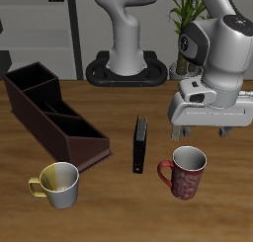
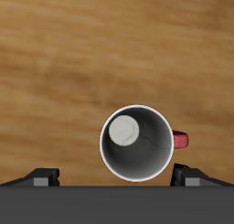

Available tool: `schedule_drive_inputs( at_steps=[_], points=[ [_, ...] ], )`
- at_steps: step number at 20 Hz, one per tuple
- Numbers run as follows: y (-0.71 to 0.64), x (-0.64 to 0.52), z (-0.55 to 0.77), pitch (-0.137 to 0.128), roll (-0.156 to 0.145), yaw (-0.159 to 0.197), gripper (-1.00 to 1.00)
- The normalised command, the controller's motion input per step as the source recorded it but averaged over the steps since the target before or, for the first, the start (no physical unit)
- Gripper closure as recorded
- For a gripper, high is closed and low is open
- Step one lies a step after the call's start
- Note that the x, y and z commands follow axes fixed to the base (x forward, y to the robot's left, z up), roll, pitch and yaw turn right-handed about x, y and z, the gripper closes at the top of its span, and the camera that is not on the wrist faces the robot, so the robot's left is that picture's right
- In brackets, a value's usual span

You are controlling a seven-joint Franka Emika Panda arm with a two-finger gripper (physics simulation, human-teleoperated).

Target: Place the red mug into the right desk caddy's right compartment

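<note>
Approaching: I hold the gripper (image 1: 205,128) spread above the red mug (image 1: 185,172).
Mug: upright on the table, at 3 o'clock from the right desk caddy (image 1: 51,115) (well apart).
Next: descend, pinch rim.

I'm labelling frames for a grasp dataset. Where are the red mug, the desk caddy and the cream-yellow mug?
red mug (image 1: 185,179), exterior view, on its speckled outer wall.
desk caddy (image 1: 40,122), exterior view, on its long outer side wall.
cream-yellow mug (image 1: 61,192), exterior view, on its outer wall below the rim.
</note>
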Motion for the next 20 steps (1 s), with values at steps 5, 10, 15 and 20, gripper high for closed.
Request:
schedule_drive_inputs(
  at_steps=[5,10,15,20],
  points=[
    [0.05,0.08,-0.26,0.025,0.029,-0.017,-1.00],
    [-0.04,0.12,-0.29,0.024,0.010,0.005,-1.00],
    [-0.05,0.06,-0.28,0.039,-0.004,-0.024,-1.00],
    [0.04,0.06,-0.30,0.047,0.010,-0.005,-1.00]
  ],
)
